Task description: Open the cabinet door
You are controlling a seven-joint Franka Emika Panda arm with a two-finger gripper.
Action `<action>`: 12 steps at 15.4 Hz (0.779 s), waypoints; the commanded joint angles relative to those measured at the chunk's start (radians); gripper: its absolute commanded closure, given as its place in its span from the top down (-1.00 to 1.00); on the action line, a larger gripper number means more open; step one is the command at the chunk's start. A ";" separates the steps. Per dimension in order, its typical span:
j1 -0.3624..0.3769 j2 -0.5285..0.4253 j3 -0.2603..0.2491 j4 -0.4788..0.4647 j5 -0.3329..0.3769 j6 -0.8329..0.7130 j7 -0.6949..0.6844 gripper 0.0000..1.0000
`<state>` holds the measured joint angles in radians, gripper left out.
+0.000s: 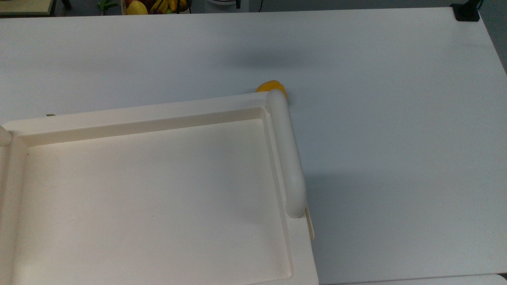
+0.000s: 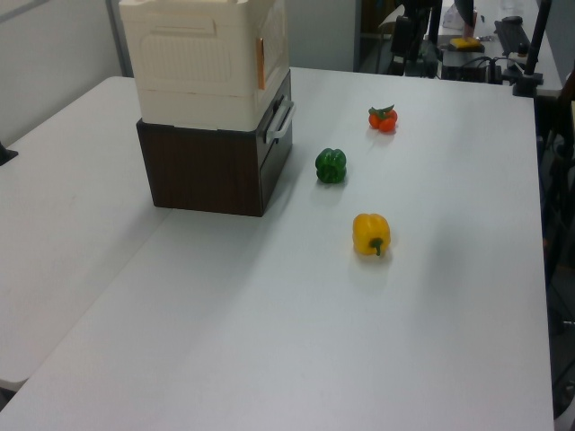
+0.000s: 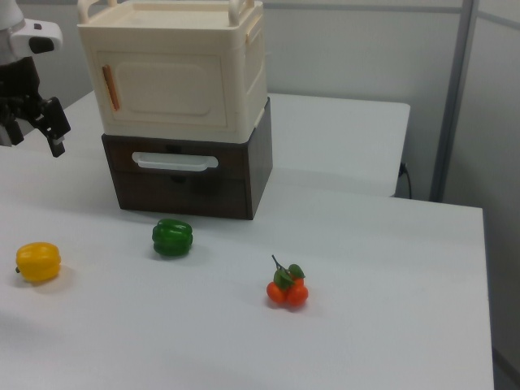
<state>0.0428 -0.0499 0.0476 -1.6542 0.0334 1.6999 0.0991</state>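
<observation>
Cream-coloured flat cabinet door (image 3: pixel 166 88) sits flush and closed on the cabinet's front in the right view, above a dark brown drawer unit (image 3: pixel 188 180). There the robot's black hand (image 3: pixel 41 120) hangs off the cabinet's left side, its fingers spread fully open. The left view adds a yellow bell pepper (image 2: pixel 371 234) on the white table (image 2: pixel 269 341).

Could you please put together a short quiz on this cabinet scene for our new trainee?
1. True or false: in the right view, the cabinet door is shut flush with the cream cabinet.
2. In the right view, which vegetable lies nearest the dark drawer unit: A the yellow pepper, B the green pepper, C the tomatoes?
3. In the right view, on which side of the cabinet does the gripper hang?

Key: 1 true. 2 B. 3 On the right view's left, apart from the cabinet, touching nothing.
</observation>
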 commanded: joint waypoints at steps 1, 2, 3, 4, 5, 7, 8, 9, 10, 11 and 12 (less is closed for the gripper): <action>0.000 -0.016 -0.005 -0.010 0.002 0.017 -0.018 1.00; 0.002 -0.016 -0.005 -0.012 0.002 0.018 -0.019 1.00; 0.003 -0.015 -0.006 -0.012 0.002 0.020 -0.021 1.00; 0.003 -0.011 -0.006 -0.010 0.002 0.021 -0.021 1.00; 0.005 -0.010 -0.005 -0.010 0.002 0.023 -0.021 1.00; 0.005 -0.007 -0.005 -0.004 0.005 0.029 -0.019 1.00; 0.005 0.001 -0.005 -0.001 0.008 0.043 -0.021 1.00; 0.006 0.010 -0.005 0.011 0.008 0.088 -0.019 1.00; 0.006 0.031 -0.006 0.016 0.010 0.159 -0.019 1.00; 0.008 0.056 -0.005 0.017 0.008 0.244 -0.018 1.00; 0.009 0.079 -0.005 0.017 0.007 0.333 -0.010 1.00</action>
<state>0.0428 -0.0379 0.0471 -1.6526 0.0339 1.8394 0.0991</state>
